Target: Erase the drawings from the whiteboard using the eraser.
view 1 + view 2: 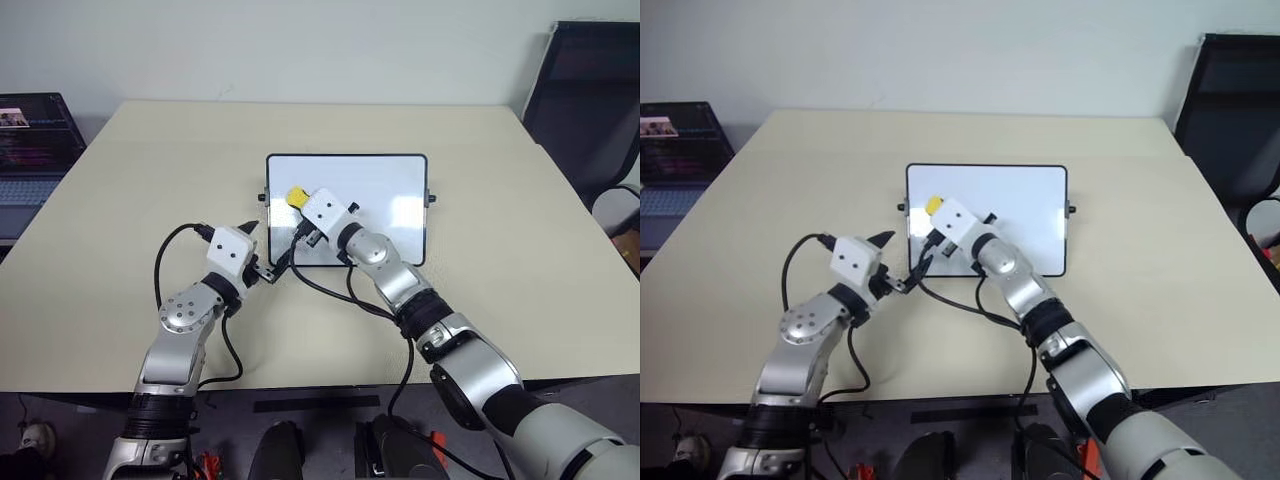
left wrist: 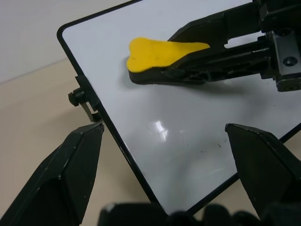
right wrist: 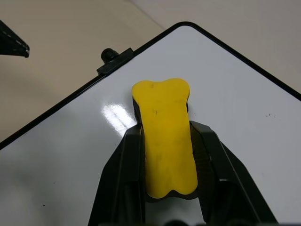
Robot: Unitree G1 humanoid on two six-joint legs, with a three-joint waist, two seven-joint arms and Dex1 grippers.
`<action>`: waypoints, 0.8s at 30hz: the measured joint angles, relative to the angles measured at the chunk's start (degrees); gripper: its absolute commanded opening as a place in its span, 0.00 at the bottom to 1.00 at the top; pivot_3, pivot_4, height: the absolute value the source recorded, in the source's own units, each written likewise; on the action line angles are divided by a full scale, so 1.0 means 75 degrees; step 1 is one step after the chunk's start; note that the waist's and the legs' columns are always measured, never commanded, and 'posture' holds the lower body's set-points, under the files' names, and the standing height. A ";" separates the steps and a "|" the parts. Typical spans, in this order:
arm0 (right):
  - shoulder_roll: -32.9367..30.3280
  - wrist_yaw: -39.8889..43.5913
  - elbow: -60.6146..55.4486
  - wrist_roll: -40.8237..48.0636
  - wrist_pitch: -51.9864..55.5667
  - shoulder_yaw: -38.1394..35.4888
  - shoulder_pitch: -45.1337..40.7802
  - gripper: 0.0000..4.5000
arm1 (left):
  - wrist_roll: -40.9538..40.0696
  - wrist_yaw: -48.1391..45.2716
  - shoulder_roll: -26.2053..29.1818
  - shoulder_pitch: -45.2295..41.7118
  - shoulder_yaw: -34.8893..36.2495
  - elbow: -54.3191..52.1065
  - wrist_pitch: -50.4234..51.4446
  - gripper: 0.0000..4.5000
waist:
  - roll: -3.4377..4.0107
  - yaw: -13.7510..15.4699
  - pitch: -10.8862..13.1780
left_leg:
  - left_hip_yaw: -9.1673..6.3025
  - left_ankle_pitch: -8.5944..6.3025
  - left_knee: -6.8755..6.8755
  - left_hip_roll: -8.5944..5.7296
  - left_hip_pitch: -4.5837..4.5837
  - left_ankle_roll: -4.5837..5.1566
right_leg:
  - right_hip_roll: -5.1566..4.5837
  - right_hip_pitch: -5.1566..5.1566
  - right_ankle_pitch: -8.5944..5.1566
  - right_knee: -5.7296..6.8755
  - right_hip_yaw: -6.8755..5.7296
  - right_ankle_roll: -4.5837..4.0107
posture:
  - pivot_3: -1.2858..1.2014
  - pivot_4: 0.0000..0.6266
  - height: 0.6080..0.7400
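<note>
Eraser (image 3: 165, 136) base hidden between fingers (image 3: 123, 183)

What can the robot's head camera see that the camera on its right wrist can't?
Head view alone: the whole table, a laptop at its left edge, a dark chair on the right, and the open left claw at the board's near-left corner. Right wrist view alone: the eraser's yellow top up close. Both: the whiteboard and the right claw gripping the eraser.
</note>
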 measured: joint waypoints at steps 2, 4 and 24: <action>-0.0008 -0.0054 0.0069 -0.0011 -0.0034 0.0000 -0.0022 0.22 | 0.0000 0.0014 0.0000 0.0001 0.0000 -0.0003 0.0000 1.00 | 0.0000 0.0002 0.0000 | 0.0000 0.0000 0.0001 0.0000 0.0001 0.0000 | 0.0000 0.0000 0.0000 0.0001 0.0000 0.0000 | 0.52 0.24 1.00; -0.0015 -0.0104 0.0075 -0.0031 -0.0036 0.0002 -0.0019 0.22 | 0.0000 0.0021 0.0000 0.0002 0.0000 -0.0006 0.0000 1.00 | 0.0000 0.0002 0.0000 | -0.0002 0.0000 0.0001 0.0000 0.0001 0.0000 | 0.0000 0.0000 -0.0001 0.0002 -0.0001 0.0001 | 0.52 0.24 1.00; -0.1436 0.0335 -0.2934 -0.0254 0.0488 -0.0032 0.2334 0.22 | -0.0001 -0.0038 -0.0008 -0.0056 -0.0014 -0.0007 0.0010 1.00 | -0.0003 0.0150 -0.0002 | -0.0006 0.0003 0.0011 -0.0003 0.0023 0.0003 | -0.0004 0.0027 -0.0004 0.0003 -0.0004 0.0011 | 0.52 0.24 1.00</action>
